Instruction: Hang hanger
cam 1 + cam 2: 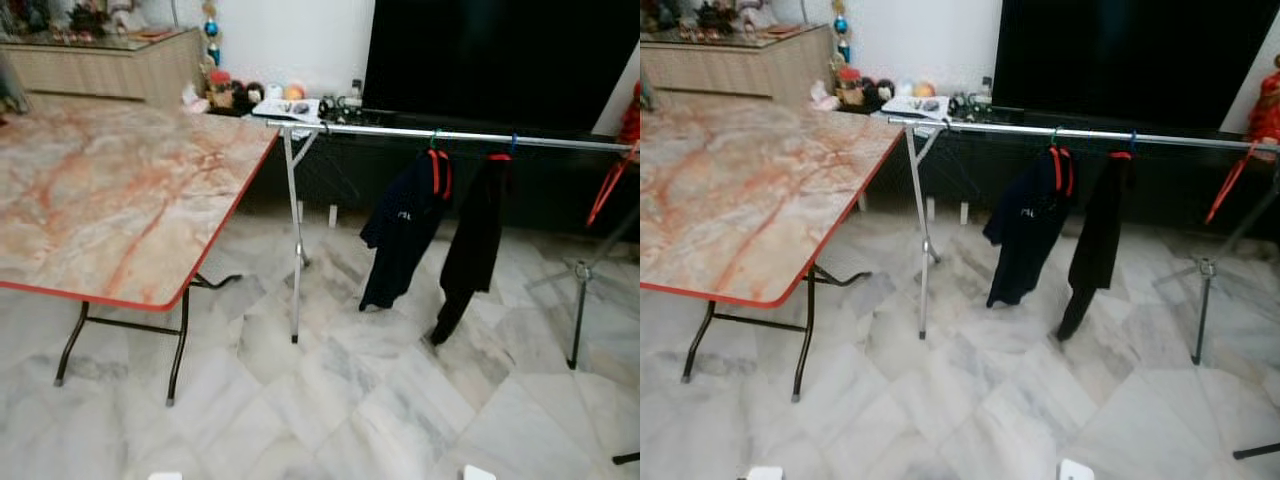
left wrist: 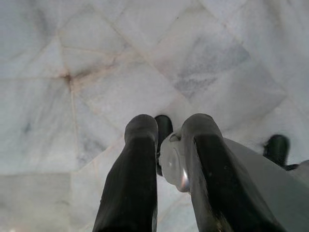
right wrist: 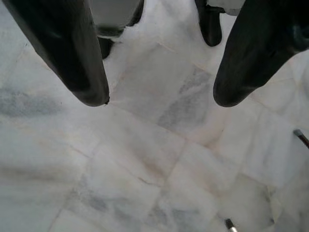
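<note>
A silver clothes rail (image 1: 380, 129) stands across the room in front of me. Two dark garments hang from it: a navy top (image 1: 405, 230) on a green hanger (image 1: 440, 172), and a black garment (image 1: 475, 235) beside it. An empty red hanger (image 1: 608, 190) dangles at the rail's right end. My left gripper (image 2: 171, 125) points down at the marble floor, its fingers a little apart and holding nothing. My right gripper (image 3: 161, 99) also hangs over the floor, wide open and empty.
A folding table (image 1: 110, 200) with a marble-pattern top and red edge fills the left. The rack's legs (image 1: 293, 250) and a tripod foot (image 1: 578, 310) stand on the white marble floor (image 1: 350, 400). A large dark TV (image 1: 500, 60) and a low cabinet (image 1: 110, 65) are behind.
</note>
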Robot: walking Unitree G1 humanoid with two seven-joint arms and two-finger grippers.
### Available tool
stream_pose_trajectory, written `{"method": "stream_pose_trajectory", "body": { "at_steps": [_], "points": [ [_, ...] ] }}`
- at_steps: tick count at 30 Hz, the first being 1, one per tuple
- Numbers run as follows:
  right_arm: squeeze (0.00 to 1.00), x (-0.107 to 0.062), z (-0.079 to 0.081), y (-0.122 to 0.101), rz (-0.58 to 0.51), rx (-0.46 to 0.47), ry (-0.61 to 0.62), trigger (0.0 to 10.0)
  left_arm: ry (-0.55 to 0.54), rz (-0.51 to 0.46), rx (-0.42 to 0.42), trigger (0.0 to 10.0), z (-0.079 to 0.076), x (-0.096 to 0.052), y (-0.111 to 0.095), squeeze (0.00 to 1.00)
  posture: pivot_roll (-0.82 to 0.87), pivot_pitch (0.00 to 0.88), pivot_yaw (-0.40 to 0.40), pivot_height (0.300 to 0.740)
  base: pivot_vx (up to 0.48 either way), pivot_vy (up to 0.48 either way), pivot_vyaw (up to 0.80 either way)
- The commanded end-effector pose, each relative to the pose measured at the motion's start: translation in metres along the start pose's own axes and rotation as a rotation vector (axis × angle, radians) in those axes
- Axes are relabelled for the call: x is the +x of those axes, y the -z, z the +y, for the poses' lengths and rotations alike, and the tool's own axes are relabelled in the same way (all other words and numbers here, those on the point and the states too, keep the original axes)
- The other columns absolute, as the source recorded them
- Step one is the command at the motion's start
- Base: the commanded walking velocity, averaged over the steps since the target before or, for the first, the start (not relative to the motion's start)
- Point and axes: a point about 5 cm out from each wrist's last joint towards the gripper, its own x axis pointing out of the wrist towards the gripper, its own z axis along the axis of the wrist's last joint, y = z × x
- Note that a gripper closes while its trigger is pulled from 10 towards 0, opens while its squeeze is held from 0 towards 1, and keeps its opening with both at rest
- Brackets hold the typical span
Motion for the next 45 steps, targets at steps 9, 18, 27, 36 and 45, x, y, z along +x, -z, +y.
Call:
{"method": "stream_pose_trajectory", "body": {
  "at_steps": [9, 18, 27, 36, 45],
  "points": [
    [0.00, -0.0010, -0.0039, 0.0021, 0.005, 0.000, 0.018, 10.0, 0.013, 0.008, -0.001, 10.0, -0.0040, -0.0001, 0.0038, 0.00, 0.15, 0.000, 0.010, 0.740, 0.000, 0.000, 0.00],
    [0.00, -0.0012, -0.0044, 0.0025, 0.007, -0.004, 0.019, 10.0, 0.023, 0.006, -0.015, 10.0, -0.0064, 0.0004, 0.0030, 0.00, 0.15, 0.000, 0.008, 0.740, 0.087, 0.000, 0.00],
    [0.00, -0.0017, -0.0068, 0.0024, 0.007, -0.004, 0.024, 10.0, 0.027, 0.009, -0.017, 10.0, -0.0054, 0.0002, 0.0034, 0.00, 0.14, 0.000, 0.008, 0.740, 0.295, 0.000, 0.00],
    [0.00, -0.0022, -0.0090, 0.0029, 0.008, -0.005, 0.027, 10.0, 0.029, 0.012, -0.019, 10.0, -0.0056, 0.0000, 0.0044, 0.00, 0.15, 0.000, 0.007, 0.740, 0.335, 0.000, 0.00],
    [0.00, -0.0015, -0.0078, 0.0014, 0.009, -0.005, 0.028, 10.0, 0.033, 0.013, -0.018, 10.0, -0.0068, 0.0002, 0.0041, 0.00, 0.15, 0.000, 0.007, 0.740, 0.338, 0.000, 0.00]
  ]
}}
